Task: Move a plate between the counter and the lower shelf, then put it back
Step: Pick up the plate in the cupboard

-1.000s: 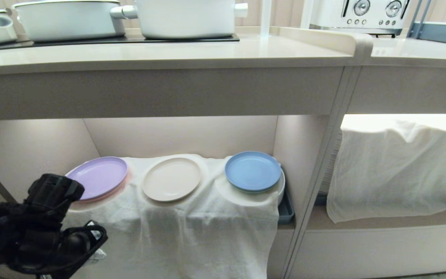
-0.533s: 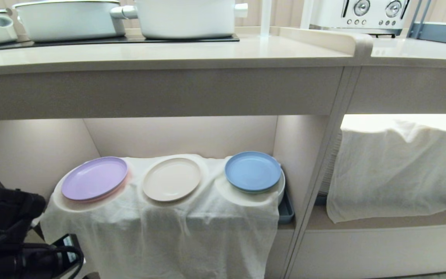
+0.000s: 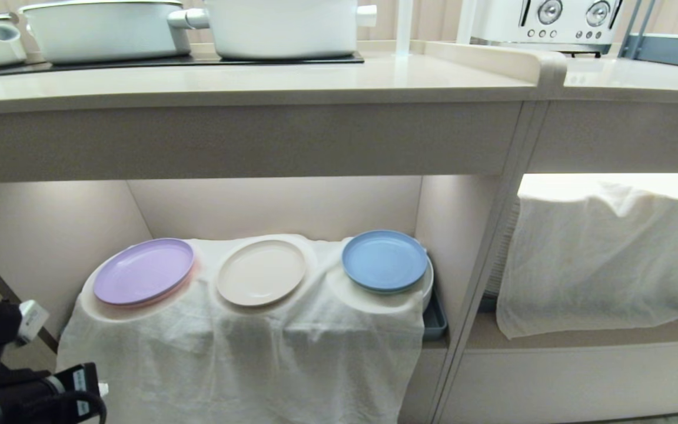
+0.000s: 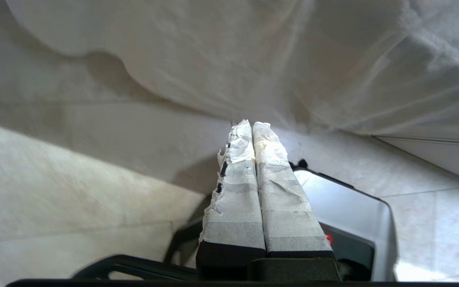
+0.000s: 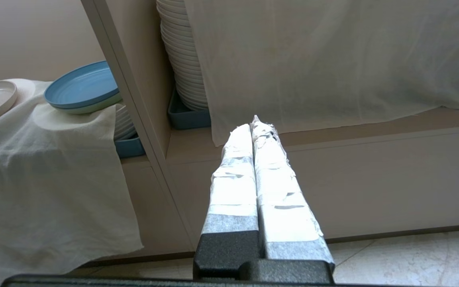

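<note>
Currently: round matte cream plate, low-rimmed, lies on gauzy white cloth in the lower shelf. Left gripper and right gripper: taped fingers pressed together, empty.

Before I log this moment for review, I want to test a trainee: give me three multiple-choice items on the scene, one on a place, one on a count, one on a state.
1. Where does the cream plate lie?
A. on the counter
B. on the cloth-draped lower shelf, between the lilac plate and the blue plate
C. in a gripper

2. How many coloured or cream plates lie on top of the white cloth?
A. one
B. five
C. three

3. How do the left gripper's fingers stand?
A. shut, holding nothing
B. wide open
C. shut on a plate

Key: 1 B, since it sits on the lower shelf with the lilac plate and blue plate either side. 2 B, five lie on the white cloth. 3 A, the left gripper shows its taped fingers pressed together, empty.
</note>
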You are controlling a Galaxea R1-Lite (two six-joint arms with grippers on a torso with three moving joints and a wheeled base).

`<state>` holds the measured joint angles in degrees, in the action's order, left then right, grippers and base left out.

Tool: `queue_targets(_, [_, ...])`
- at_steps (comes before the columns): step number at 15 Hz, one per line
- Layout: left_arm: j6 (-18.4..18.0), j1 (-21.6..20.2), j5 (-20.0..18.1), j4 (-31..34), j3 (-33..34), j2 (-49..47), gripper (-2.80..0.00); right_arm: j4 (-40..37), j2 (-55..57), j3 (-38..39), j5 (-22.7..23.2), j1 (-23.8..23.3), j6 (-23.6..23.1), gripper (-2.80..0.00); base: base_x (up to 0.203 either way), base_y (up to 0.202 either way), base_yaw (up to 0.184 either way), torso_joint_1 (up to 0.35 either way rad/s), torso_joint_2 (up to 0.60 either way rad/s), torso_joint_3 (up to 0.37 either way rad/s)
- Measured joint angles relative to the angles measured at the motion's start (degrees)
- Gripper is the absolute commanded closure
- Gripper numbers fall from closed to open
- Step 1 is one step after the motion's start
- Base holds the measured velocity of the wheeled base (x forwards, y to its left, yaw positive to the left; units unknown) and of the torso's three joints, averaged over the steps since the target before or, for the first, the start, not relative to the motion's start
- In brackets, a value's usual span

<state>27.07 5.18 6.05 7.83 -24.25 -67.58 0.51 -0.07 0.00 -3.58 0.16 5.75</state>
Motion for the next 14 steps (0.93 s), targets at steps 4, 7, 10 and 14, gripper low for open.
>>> queue_targets(4, [-10.4,0.0,0.6,-1.4,0.2,4.9,0.0,0.0,0.0,0.0,0.0,0.0,0.0,0.0,0.0,0.0,0.0,0.0,0.0,0.0])
queue_targets(7, [-17.5,-0.2,1.1,-2.5,1.0,10.1,0.0,0.0,0.0,0.0,0.0,0.0,0.0,0.0,0.0,0.0,0.0,0.0,0.0,0.0])
queue_targets(10, [-23.7,-0.2,1.2,-2.8,3.8,17.6,0.0,0.0,0.0,0.0,0.0,0.0,0.0,0.0,0.0,0.0,0.0,0.0,0.0,0.0])
queue_targets(14, [-30.1,-1.5,0.0,-10.0,14.9,29.4,0.0,0.0,0.0,0.0,0.0,0.0,0.0,0.0,0.0,0.0,0.0,0.0,0.0,0.0])
